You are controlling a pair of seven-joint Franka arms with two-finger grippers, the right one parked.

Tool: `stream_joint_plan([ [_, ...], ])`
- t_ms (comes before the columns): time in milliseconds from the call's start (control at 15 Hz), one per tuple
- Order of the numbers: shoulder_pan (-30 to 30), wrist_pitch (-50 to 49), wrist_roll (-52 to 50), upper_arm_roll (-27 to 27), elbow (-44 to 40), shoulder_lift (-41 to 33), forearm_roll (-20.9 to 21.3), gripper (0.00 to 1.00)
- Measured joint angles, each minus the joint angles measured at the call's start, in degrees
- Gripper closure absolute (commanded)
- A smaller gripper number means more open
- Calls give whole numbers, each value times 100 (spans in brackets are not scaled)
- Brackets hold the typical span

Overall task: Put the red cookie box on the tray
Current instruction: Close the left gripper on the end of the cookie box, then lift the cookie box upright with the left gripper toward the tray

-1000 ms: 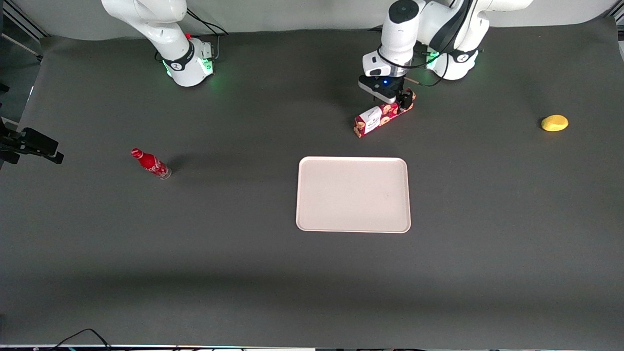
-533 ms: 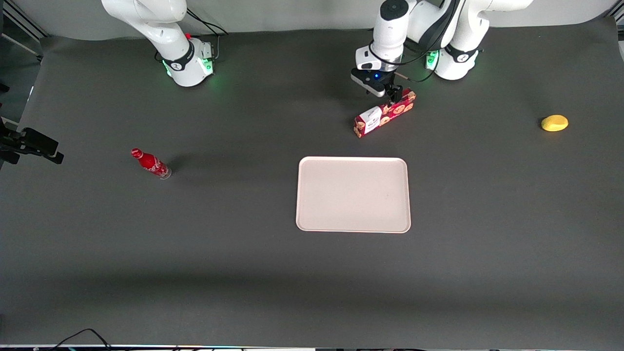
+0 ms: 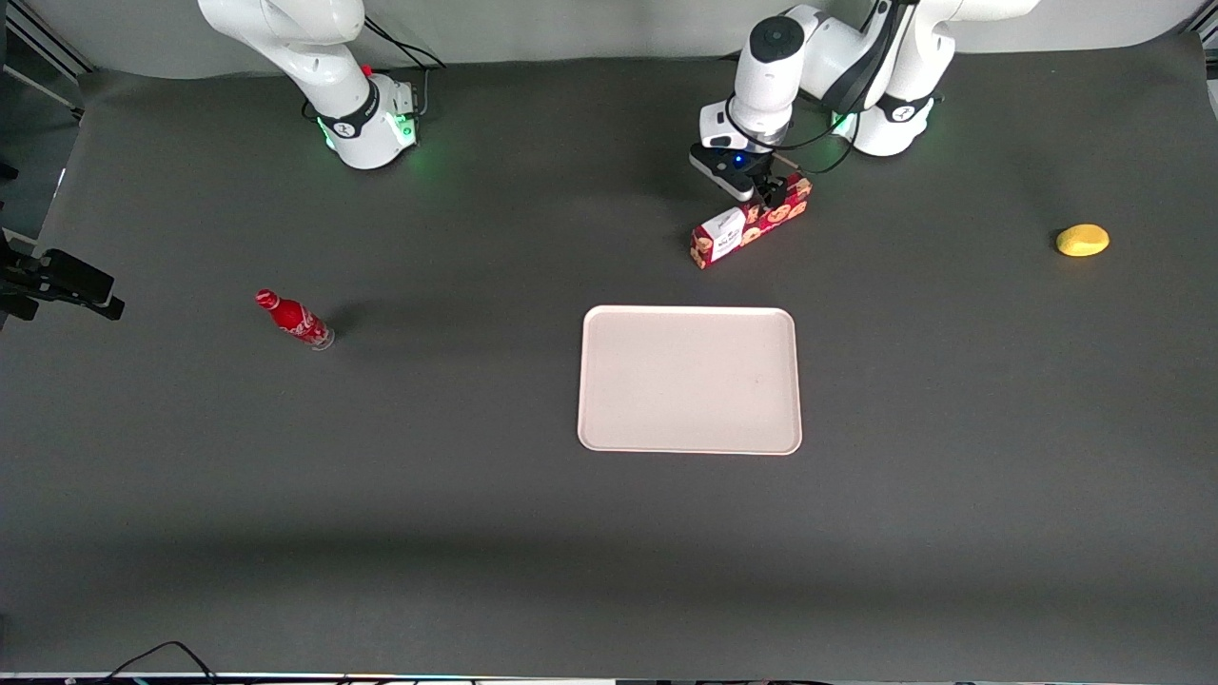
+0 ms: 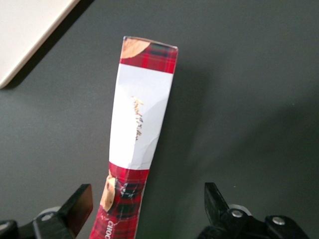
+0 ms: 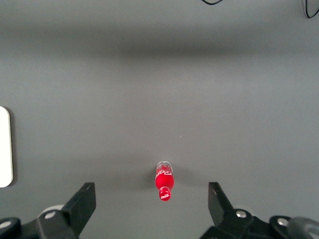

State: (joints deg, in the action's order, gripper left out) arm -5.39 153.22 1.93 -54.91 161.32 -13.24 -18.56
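Red cookie box (image 3: 750, 225), the long narrow plaid carton with tan cookies and a white label patch, lies flat on the dark counter near the edge by the robot bases. Gripper (image 3: 769, 195) sits over its unlabelled end, fingers (image 4: 81, 205) spread wide, one close to touching the carton, though I can't quite tell. So it's the grasp step: centre, close, lift, then carry to the pale cream-pink rectangular tray (image 3: 690, 442), mid-counter and well apart.

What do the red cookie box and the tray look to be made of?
Red cookie box: likely printed cardboard with creased label and folded edges, lying between the open hand's fingers. Tray: probably matte moulded plastic, uniformly cream, with rounded rim.
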Motion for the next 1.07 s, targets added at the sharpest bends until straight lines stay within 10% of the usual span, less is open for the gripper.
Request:
stream_joint_plan([
  [733, 297, 55, 36, 10, 7, 566, 0, 2],
  [1067, 326, 75, 35, 40, -68, 673, 0, 66],
])
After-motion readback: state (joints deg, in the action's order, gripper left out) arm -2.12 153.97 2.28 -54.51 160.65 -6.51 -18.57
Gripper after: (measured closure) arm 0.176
